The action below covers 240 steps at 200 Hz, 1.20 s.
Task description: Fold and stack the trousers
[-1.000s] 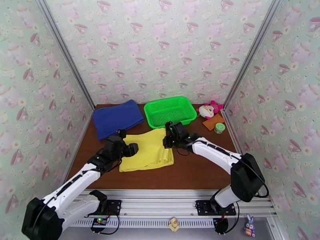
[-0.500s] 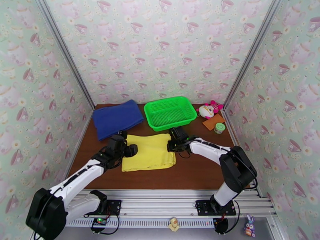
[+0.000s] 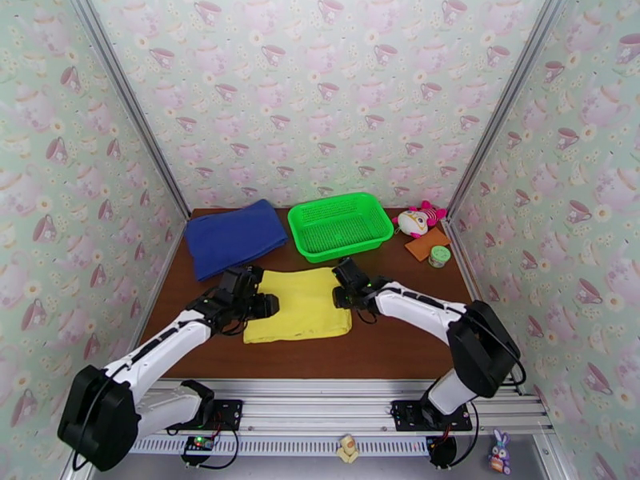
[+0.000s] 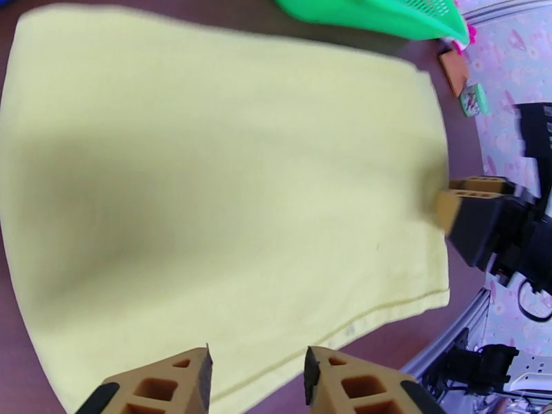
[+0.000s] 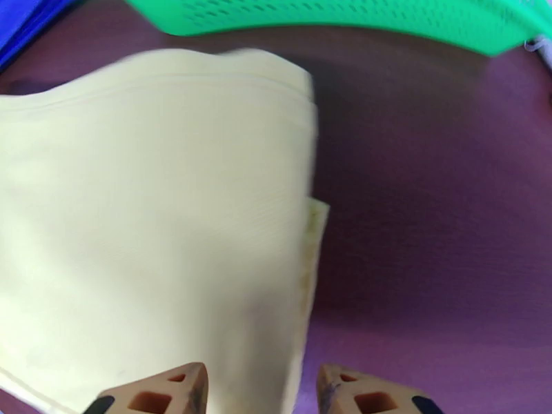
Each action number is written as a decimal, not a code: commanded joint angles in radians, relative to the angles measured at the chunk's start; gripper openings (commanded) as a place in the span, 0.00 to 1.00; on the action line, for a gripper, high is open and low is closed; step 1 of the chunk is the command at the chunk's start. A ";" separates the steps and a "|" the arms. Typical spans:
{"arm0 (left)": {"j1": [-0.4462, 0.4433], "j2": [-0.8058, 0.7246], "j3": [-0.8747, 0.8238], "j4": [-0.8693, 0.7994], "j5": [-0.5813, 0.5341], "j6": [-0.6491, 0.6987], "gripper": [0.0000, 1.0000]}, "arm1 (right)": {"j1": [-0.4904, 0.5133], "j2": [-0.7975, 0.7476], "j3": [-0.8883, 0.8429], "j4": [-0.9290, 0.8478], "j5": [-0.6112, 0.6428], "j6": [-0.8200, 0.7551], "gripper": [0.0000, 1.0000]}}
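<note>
- We are holding our left gripper (image 4: pixel 257 360) with its fingers spread and nothing pinched. Yellow cloth is showing in the gap, and the gripper is hanging low over the 9 o'clock edge of the trousers (image 3: pixel 300 302).
- We are holding our right gripper (image 5: pixel 262 381) spread as well and empty. The 3 o'clock edge of the cloth is running up between its fingers. We cannot tell whether either gripper is touching the fabric.
- We are judging this mirrored placement as a set-up: with one gripper at each side edge, both can pinch together and carry the cloth without it sagging or skewing.
- The trousers are lying flat as a folded, rough rectangle in the middle of the worktop (image 3: pixel 384 346), with layered edges showing on the 3 o'clock side.
- Both forearms are reaching in from the near corners and angling toward each other, with the wrists pitching down at the cloth.
- The green basket (image 3: pixel 344 246) is sitting at 12 to 1 o'clock from the trousers, just beside them.
- The dark blue folded cloth (image 3: pixel 236 234) is lying at 11 o'clock, and it is looking to us like the likely stacking spot.
</note>
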 commanded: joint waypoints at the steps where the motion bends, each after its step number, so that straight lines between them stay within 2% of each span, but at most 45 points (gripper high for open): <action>1: 0.004 -0.032 -0.018 -0.142 0.034 -0.042 0.39 | 0.032 -0.093 0.008 0.018 -0.108 0.084 0.49; 20: 0.010 -0.051 -0.038 -0.137 0.011 -0.049 0.40 | 0.033 -0.086 -0.048 0.112 -0.356 0.162 0.48; 34: 0.013 -0.053 -0.043 -0.135 0.004 -0.049 0.40 | 0.034 -0.084 -0.107 0.170 -0.457 0.214 0.46; 64: 0.024 -0.021 -0.058 -0.120 -0.014 -0.046 0.41 | 0.015 -0.098 -0.225 0.216 -0.456 0.257 0.50; 88: 0.033 0.038 -0.073 -0.119 -0.018 -0.049 0.41 | -0.041 -0.038 -0.297 0.271 -0.502 0.284 0.49; 121: 0.042 0.071 -0.141 -0.117 -0.113 -0.074 0.43 | -0.063 0.016 -0.331 0.217 -0.422 0.303 0.48; 158: 0.050 0.104 -0.207 -0.041 -0.108 -0.107 0.43 | -0.073 0.011 -0.321 0.117 -0.329 0.277 0.48; 188: 0.051 0.123 -0.200 -0.057 -0.136 -0.110 0.42 | -0.080 -0.012 -0.317 0.051 -0.271 0.261 0.48; 240: 0.063 0.036 -0.174 -0.073 -0.147 -0.101 0.43 | -0.087 -0.088 -0.180 -0.168 -0.100 0.217 0.50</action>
